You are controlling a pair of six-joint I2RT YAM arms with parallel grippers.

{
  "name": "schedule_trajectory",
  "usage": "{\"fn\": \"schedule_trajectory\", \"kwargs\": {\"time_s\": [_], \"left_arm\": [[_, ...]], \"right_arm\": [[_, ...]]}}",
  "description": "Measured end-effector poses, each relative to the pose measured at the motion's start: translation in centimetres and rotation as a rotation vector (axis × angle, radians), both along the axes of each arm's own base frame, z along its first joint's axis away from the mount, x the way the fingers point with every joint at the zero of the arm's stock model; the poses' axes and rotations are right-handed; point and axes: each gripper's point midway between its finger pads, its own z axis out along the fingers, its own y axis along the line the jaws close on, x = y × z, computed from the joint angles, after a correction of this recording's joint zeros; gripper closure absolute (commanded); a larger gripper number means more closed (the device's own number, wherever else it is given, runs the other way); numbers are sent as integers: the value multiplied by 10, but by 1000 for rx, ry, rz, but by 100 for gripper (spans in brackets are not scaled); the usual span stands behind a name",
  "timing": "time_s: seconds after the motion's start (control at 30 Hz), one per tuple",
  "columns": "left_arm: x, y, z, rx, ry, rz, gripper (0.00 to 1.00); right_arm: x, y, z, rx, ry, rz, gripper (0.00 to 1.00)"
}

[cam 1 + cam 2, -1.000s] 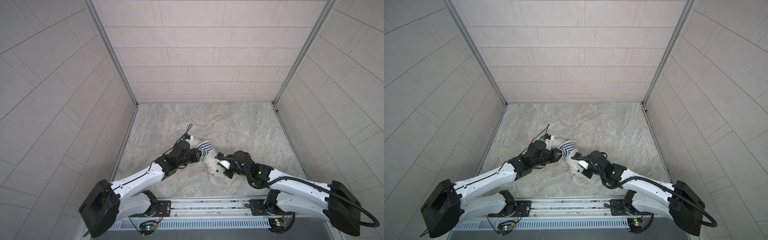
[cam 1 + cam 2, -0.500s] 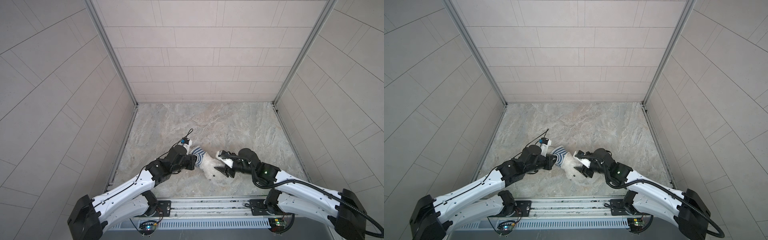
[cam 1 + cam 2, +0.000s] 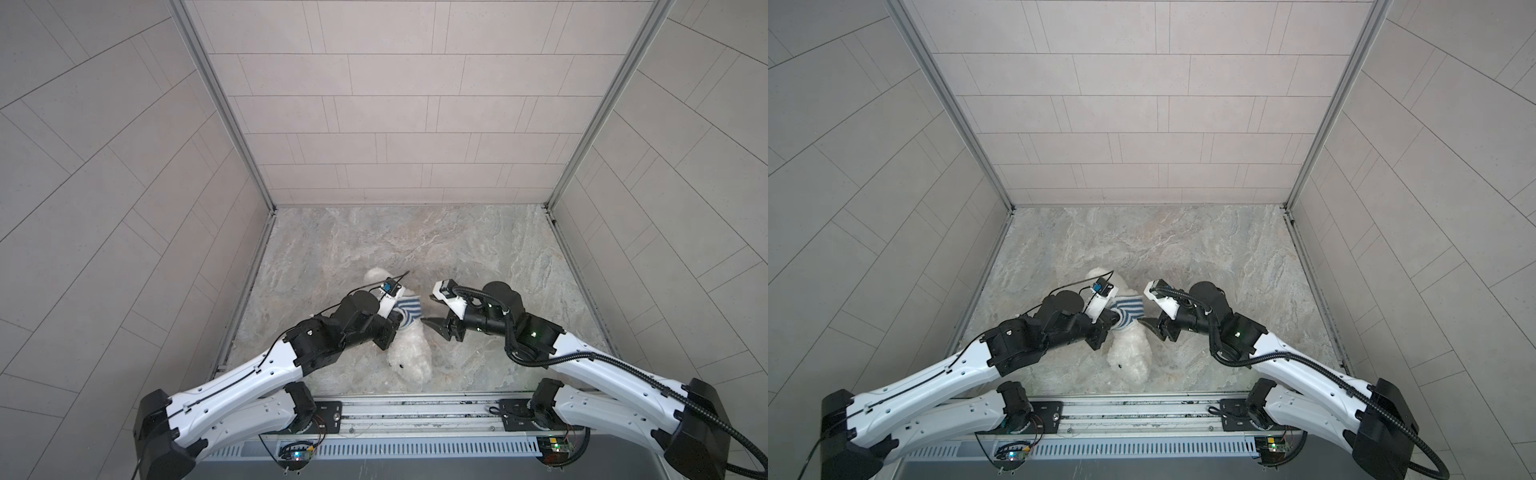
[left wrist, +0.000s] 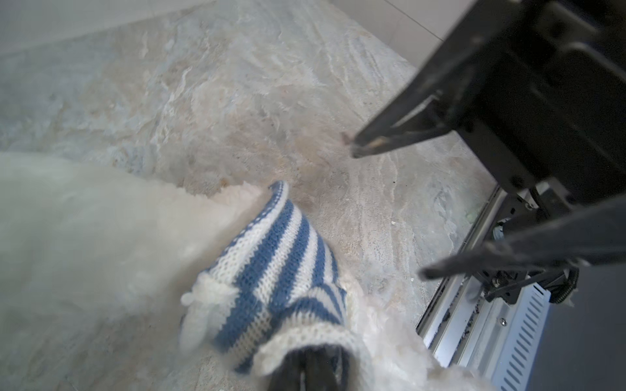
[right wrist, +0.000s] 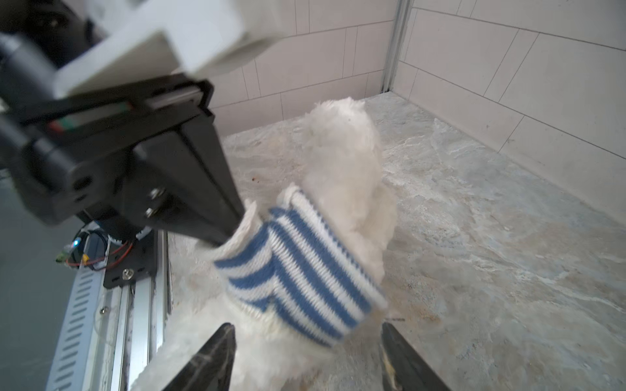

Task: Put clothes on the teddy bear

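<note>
**Pinched on one side, spread on the other**

Pinches the hem of the blue-and-white striped shirt with the left end effector, jaws closed tight on the knit; holds the right end effector spread wide and empty, tips just beside the teddy bear; shows the bear lying on the marble bench between the two arms, near the front rail, face toward that rail; shows the shirt wrapped round part of its fluffy body, white fur bulging out at both ends

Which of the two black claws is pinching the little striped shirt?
The left gripper: shut on the blue-and-white striped knitted shirt. The right gripper stands open, holding nothing.
</note>
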Motion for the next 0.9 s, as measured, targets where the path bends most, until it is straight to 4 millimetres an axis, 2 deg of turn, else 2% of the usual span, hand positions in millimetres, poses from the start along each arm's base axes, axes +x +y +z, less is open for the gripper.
{"fn": "schedule_trajectory", "kwargs": {"time_s": [0.07, 0.13, 0.23, 0.37, 0.53, 0.6, 0.67, 0.9], "left_arm": [[-5, -2, 8, 11, -45, -47, 100], [-6, -2, 10, 24, -73, -69, 100], [-8, -2, 10, 41, -94, -97, 100], [-12, -3, 12, 44, -109, -135, 100], [-18, -6, 16, 49, -117, -182, 100], [-20, -6, 18, 54, -118, -199, 100], [-22, -6, 18, 64, -122, -212, 100], [-19, -2, 18, 95, -146, -204, 100]], "right_arm": [[4, 5, 10, 20, -14, 13, 46], [3, 8, 11, 25, -22, 30, 48], [-2, 10, 8, 25, -17, 64, 50], [-8, 13, 1, 21, -7, 102, 61], [-7, 17, -8, 6, 6, 120, 67], [-5, 19, -12, -2, 10, 122, 79], [-4, 20, -16, -9, 11, 121, 100], [9, 13, -24, -41, 24, 41, 100]]}}
